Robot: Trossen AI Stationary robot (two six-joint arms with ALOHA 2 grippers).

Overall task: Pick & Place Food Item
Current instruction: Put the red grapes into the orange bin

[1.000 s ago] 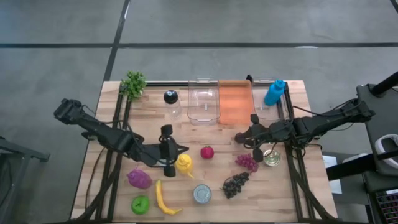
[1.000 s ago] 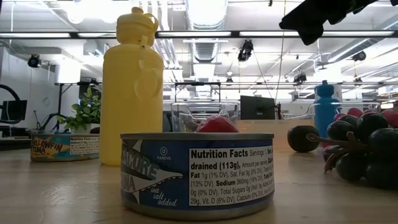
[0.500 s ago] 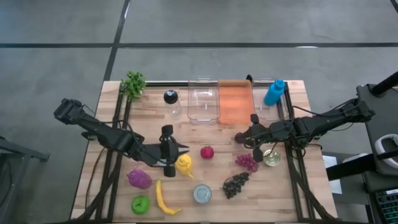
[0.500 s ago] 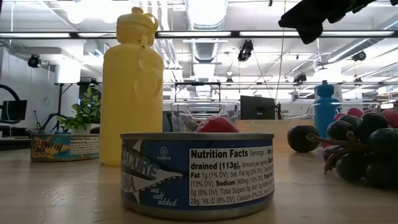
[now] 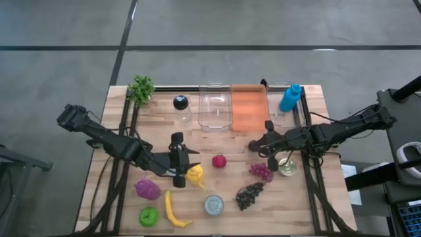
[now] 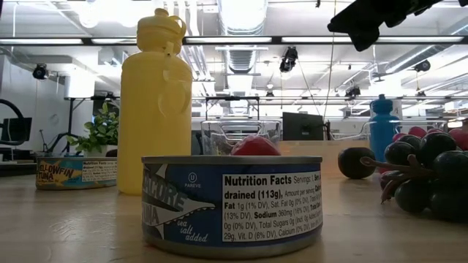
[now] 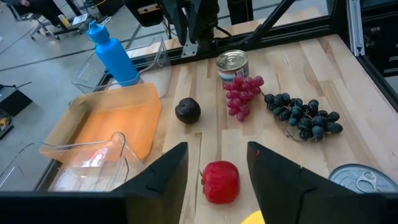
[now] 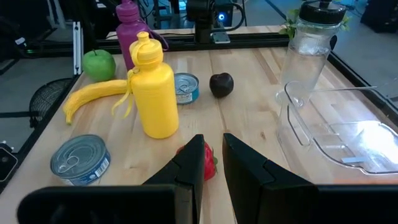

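A yellow bottle stands upright on its base on the wooden table, also seen in the low view and the right wrist view. My left gripper is open at its top; a bit of yellow shows between the fingers. A red food item lies just beyond, toward the table's right. My right gripper hangs over the table's right half, shut to a thin slit with nothing in it. Red grapes and dark grapes lie nearby. My left gripper stands level with open fingers above the yellow bottle's top, coming from the table's left. I cannot tell whether a finger touches it.
At the far edge stand a clear bin, an orange tray, a blue bottle, a clear black-capped bottle and a plant. Near the front lie a banana, a green apple, a purple bottle and a can.
My left gripper has opened where it was, above the yellow bottle. The bottle stays upright on the table in the same spot.
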